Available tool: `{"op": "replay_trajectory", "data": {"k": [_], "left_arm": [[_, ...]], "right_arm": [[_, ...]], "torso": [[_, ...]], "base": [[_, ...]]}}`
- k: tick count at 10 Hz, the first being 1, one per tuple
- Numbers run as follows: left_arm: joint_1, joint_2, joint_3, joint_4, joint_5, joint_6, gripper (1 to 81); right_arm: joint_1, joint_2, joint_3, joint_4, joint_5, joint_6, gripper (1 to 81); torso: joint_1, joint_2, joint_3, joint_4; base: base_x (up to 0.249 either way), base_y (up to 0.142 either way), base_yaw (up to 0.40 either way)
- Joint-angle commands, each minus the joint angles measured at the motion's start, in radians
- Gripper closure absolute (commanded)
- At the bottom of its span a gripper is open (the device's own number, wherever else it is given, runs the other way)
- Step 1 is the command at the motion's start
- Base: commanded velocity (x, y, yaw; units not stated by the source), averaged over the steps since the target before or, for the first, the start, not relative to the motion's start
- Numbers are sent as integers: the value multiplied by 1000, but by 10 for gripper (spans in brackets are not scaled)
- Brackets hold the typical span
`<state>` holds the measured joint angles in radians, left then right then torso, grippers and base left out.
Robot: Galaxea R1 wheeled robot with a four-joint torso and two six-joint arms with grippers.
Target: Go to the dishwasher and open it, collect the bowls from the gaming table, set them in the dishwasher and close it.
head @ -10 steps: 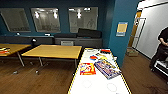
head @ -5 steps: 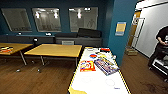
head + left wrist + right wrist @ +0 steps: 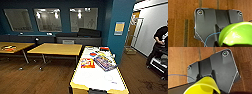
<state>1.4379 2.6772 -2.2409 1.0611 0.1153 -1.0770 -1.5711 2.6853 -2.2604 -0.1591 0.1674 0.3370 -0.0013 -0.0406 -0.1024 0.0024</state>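
Ahead of us in the head view stands the long narrow gaming table with a white top and yellowish rim [image 3: 100, 77], its near end close below the camera and its far end reaching toward the blue wall. On the far half of this surface lie colourful flat board-game boxes [image 3: 105, 62], a red-and-yellow one beside a larger bluish one set askew, with smaller pieces beyond them. To the left, apart from it, stand plain yellow wooden tables [image 3: 56, 48] on the brown wooden floor [image 3: 30, 77]. At the right edge a person in dark clothes [image 3: 160, 42] stands by a rig. In the left wrist view a glossy lime-green bowl [image 3: 238, 33] sits close against our left arm's dark plate, above the wooden floor; in the right wrist view a yellow bowl [image 3: 204, 85] sits likewise by the right arm. For both tools we cannot tell whether the fingers are clenched or released.
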Motion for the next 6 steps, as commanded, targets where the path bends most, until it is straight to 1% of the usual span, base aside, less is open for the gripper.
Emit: {"op": "replay_trajectory", "data": {"k": [1, 6], "left_arm": [[-50, -8, -16, 17, 40, 2, 811], [-52, -5, -22, 16, 40, 2, 811]], "right_arm": [[39, -20, 6, -16, -42, -1, 811], [42, -11, -4, -19, -43, -1, 811]], "torso": [[1, 0, 0, 0], [1, 0, 0, 0]], "base": [[-169, 0, 0], [-176, 0, 0]]}}
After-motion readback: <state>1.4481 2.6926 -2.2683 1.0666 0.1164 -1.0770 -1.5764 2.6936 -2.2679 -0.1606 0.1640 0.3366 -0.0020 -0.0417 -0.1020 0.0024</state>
